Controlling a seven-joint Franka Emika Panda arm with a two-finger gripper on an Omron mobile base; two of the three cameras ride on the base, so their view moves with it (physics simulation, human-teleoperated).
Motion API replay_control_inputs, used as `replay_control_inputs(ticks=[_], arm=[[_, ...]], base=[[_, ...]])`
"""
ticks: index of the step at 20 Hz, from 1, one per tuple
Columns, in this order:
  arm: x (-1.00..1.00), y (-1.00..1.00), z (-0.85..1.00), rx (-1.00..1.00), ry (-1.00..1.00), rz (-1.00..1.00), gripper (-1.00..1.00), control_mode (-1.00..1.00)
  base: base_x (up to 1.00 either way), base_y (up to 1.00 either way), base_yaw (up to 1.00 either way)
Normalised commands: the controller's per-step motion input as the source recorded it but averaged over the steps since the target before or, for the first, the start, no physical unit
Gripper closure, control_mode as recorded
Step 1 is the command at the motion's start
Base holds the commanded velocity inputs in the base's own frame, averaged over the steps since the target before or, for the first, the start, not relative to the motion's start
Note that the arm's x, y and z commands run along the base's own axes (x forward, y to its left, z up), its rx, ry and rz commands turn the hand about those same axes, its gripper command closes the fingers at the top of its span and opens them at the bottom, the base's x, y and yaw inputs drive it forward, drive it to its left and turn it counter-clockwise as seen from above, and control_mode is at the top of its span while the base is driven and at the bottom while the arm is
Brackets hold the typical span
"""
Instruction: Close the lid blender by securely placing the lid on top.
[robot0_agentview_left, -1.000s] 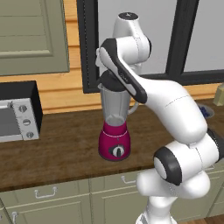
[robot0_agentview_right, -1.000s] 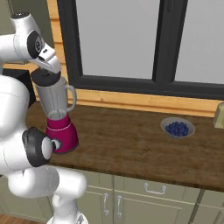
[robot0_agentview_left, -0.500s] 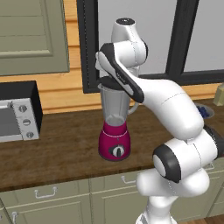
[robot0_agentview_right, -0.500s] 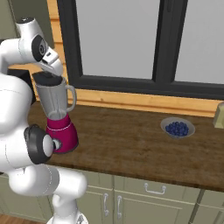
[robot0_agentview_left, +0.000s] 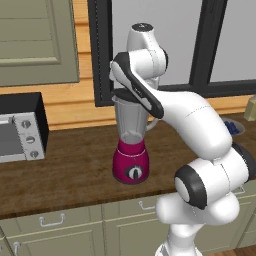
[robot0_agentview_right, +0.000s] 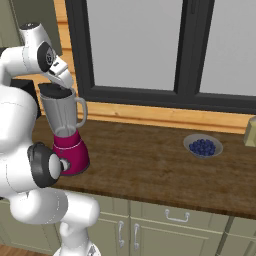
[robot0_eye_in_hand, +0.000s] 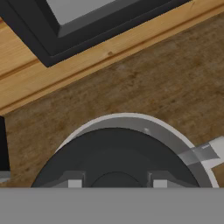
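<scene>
Tool (robot0_agentview_right: 64, 86) sits at the upper left of the right base view, directly over the mouth of the blender (robot0_agentview_left: 131, 141). Jaws stand narrow, closed on the lid (robot0_eye_in_hand: 114, 161). In the hand view the lid is the dark disc at bottom centre, ringed by the light rim of the jar, so it appears seated in or just on the mouth; whether it is fully down cannot be told. In the left base view the blender stands at centre frame on the desk (robot0_agentview_left: 75, 165), magenta base below, clear jar above, handle toward the right.

Judgement on the step in hand: seating the lid. To do it well, keep the disc concentric with the rim, press straight down without tilt, and release only once the rim shows evenly all round. A sideways push risks rocking the tall jar.

Count:
- 1 blender
- 1 lid
- 1 tool
- 1 toaster oven (robot0_agentview_left: 20, 127), left edge of left base view
- 1 bowl of berries (robot0_agentview_right: 202, 146), right of centre in right base view, well apart from the blender
</scene>
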Motion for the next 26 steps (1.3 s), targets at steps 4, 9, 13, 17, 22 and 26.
replay_control_inputs(ticks=[4, 9, 13, 17, 22, 26], arm=[[0.0, 0.0, 0.01, 0.0, -0.06, -0.07, 1.0, -1.0], [0.0, 0.0, 0.13, 0.0, -0.11, -0.06, 1.0, -1.0], [0.0, 0.0, 0.25, 0.0, -0.13, -0.03, 1.0, -1.0], [0.0, 0.0, 0.26, -0.01, -0.1, 0.0, 1.0, -1.0], [0.0, 0.0, 0.09, -0.06, -0.02, 0.0, 1.0, -1.0], [-0.04, 0.0, 0.0, -0.09, 0.01, 0.0, 1.0, -1.0]], base=[[0.0, 0.0, 0.0], [0.0, 0.0, 0.0], [0.0, 0.0, 0.0], [0.0, 0.0, 0.0], [0.0, 0.0, 0.0], [0.0, 0.0, 0.0]])
